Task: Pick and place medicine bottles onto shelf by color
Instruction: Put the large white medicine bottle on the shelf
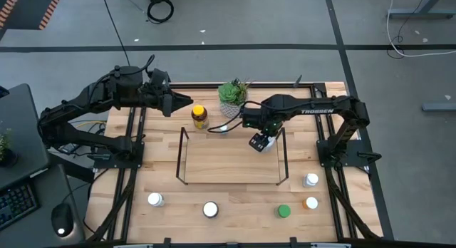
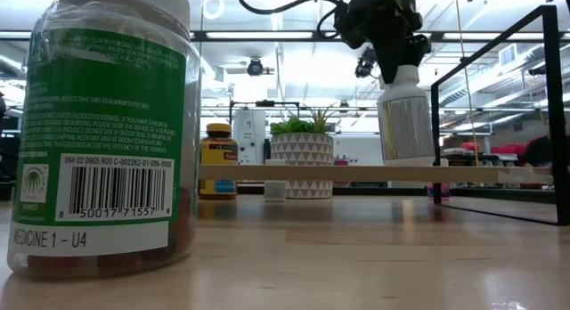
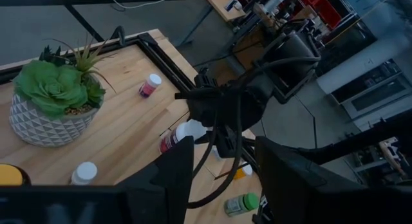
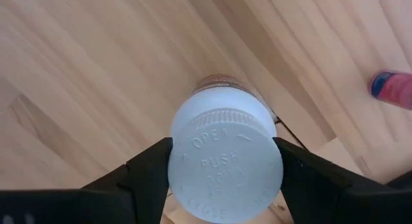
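a white-capped medicine bottle (image 4: pixel 224 163) is hanging upright in the air over the right end of the wire shelf (image 1: pixel 229 182), the right tool (image 1: pixel 261 141) pinching it at the cap. the left tool (image 1: pixel 179 104) is hovering well above the level of the amber yellow-capped bottle (image 1: pixel 199 117) on the tabletop (image 1: pixel 242 198), its fingers spread.

On the cap (image 4: pixel 225 165) of the white bottle pinched between my right gripper's (image 4: pixel 224 169) fingers I read embossed "PUSH", with "OPE" above it. My right arm (image 1: pixel 318 110) carries the white word "TROSSEN". The green-labelled bottle (image 2: pixel 105 132) close to the low camera bears a barcode numbered "50017 71557", the line "094 02 0905 R00 C-002262-01-086-0000", and a sticker reading "MEDICINE 1 - U4".
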